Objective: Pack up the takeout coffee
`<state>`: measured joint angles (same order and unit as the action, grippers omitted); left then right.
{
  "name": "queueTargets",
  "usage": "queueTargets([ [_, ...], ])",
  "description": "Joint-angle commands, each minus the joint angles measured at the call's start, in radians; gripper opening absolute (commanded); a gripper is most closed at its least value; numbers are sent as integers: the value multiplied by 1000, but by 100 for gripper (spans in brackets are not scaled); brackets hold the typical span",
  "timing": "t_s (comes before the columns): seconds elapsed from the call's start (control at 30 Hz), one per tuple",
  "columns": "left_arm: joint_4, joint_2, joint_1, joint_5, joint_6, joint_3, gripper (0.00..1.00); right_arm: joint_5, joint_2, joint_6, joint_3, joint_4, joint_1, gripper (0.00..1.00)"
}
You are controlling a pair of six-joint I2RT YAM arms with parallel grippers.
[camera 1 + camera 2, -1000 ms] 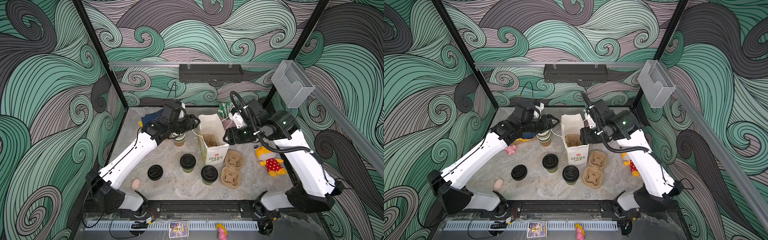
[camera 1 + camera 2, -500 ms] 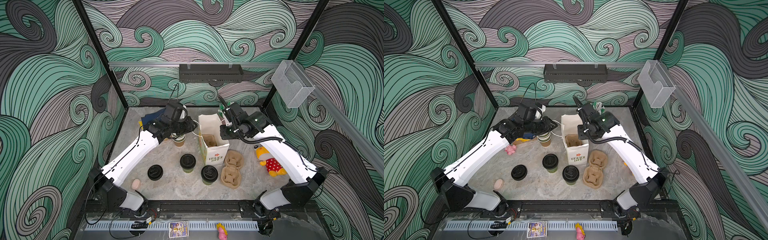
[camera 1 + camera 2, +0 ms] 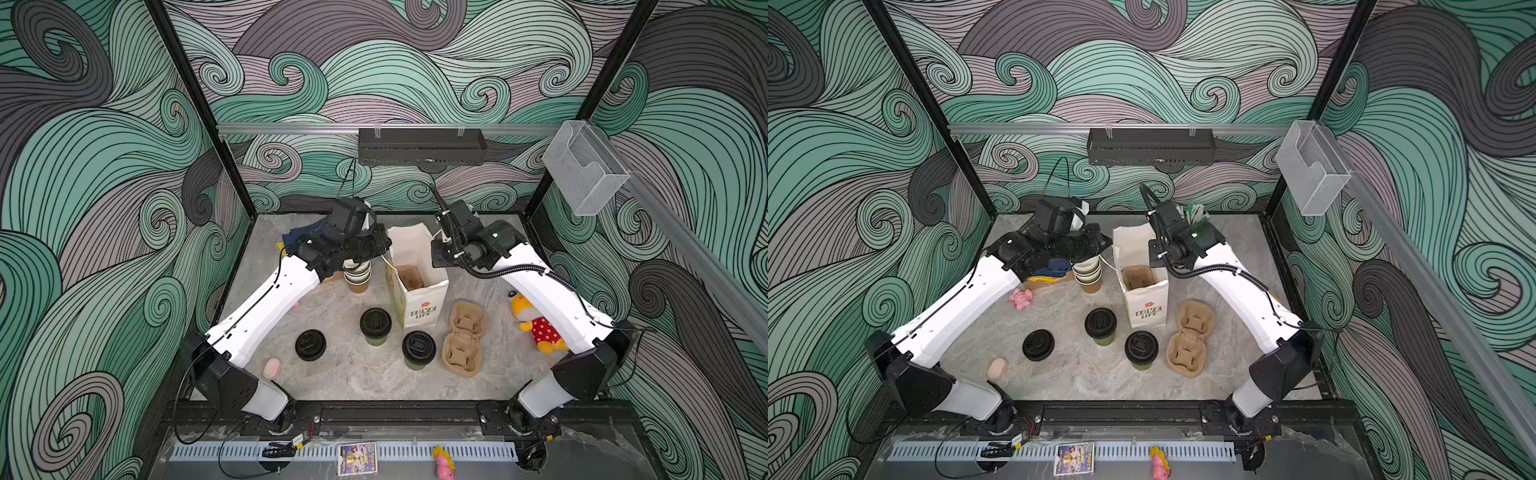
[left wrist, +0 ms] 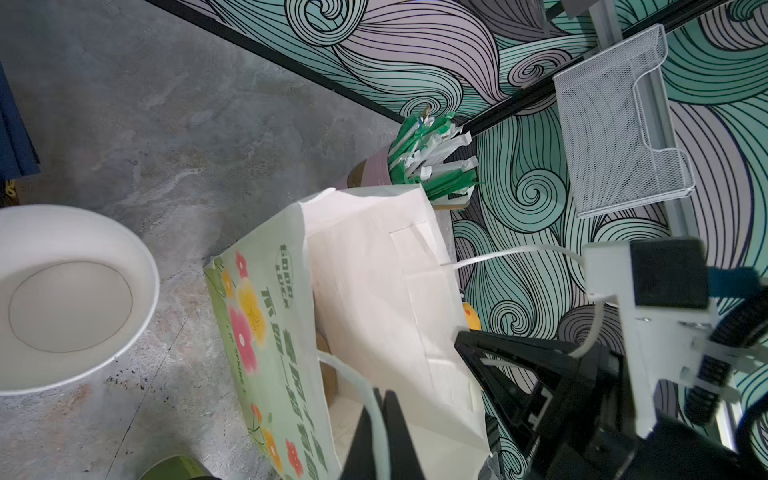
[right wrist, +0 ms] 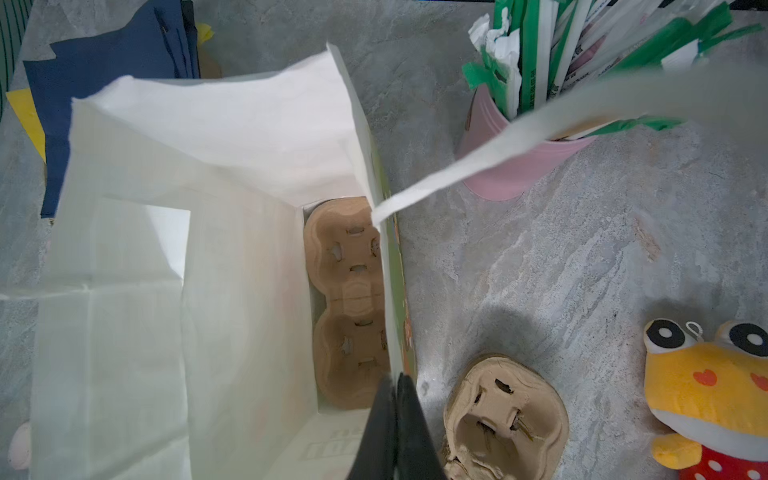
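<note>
Takeout coffee not yet packed: two lidded cups standing on the table, just beside the paper bag.
Both claws open a second ago; now left gripper and right gripper are shut with the bag's handles looped over them, mouth spread, likely ready for loading. Cups: olive-green sides, black sip lids, upright, untouched.
</note>
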<state>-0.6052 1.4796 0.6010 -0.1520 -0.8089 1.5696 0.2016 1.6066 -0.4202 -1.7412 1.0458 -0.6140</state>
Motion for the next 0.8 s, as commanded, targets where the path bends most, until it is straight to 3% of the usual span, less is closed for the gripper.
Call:
queueTargets([
  [0.0,21,20,-6,48,11,31,0,9,32,16,-43,-36,18,0],
  [0.2,23,51,-12,76,0,39,24,-29,62,25,-55,-35,48,2],
  [0.37,11,19,-13,116,16,52,44,-58,54,43,-120,29,54,39],
  [0.47,-18,-23,-15,128,49,60,59,-101,11,79,-185,127,54,49],
  [0.57,-52,-103,-18,148,82,38,70,-155,-73,95,-171,203,46,54],
  [0.77,-128,-247,-23,202,71,-50,75,-187,-291,62,-16,287,-86,55],
])
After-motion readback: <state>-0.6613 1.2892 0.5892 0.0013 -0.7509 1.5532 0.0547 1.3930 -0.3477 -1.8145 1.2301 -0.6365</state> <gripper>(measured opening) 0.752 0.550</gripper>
